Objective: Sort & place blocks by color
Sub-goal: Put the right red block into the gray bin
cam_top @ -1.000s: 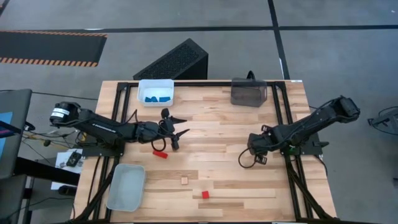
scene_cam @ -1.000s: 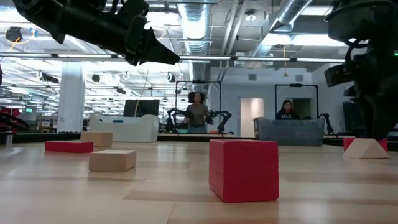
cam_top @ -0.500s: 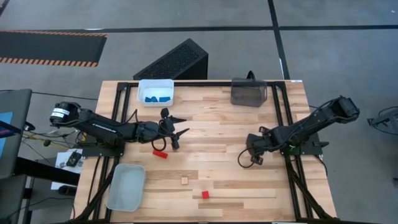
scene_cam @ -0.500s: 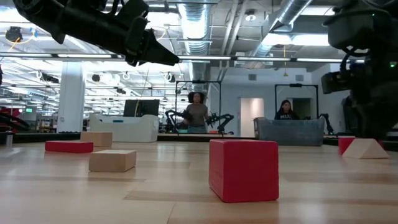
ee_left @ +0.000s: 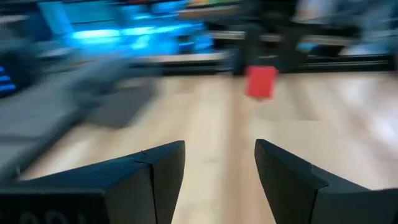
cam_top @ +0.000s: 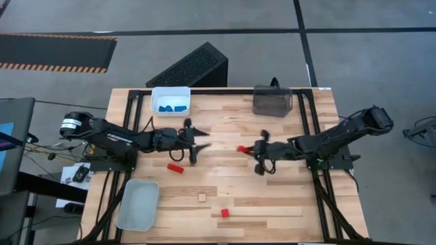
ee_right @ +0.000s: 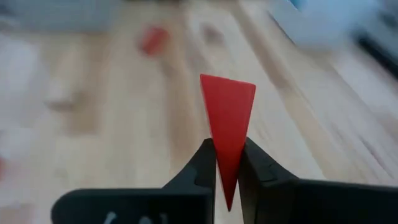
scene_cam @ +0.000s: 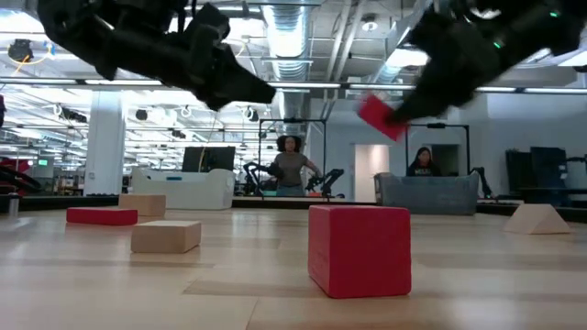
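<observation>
Your right end effector [ee_right: 227,163] was clamped on the red wooden wedge block [ee_right: 227,118], lifted above the wooden tabletop [cam_top: 231,184], short of the dark tinted plastic bin [cam_top: 272,101]. Your left end effector [cam_top: 202,144] hung open, empty.

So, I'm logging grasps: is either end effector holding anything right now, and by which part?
The right end effector pinches a red wedge by its thin tip, wide end sticking out, above the table. The left end effector is open and empty.

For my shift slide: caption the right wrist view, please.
Right gripper pinches a red wedge block by its narrow end above the wooden table.
</observation>
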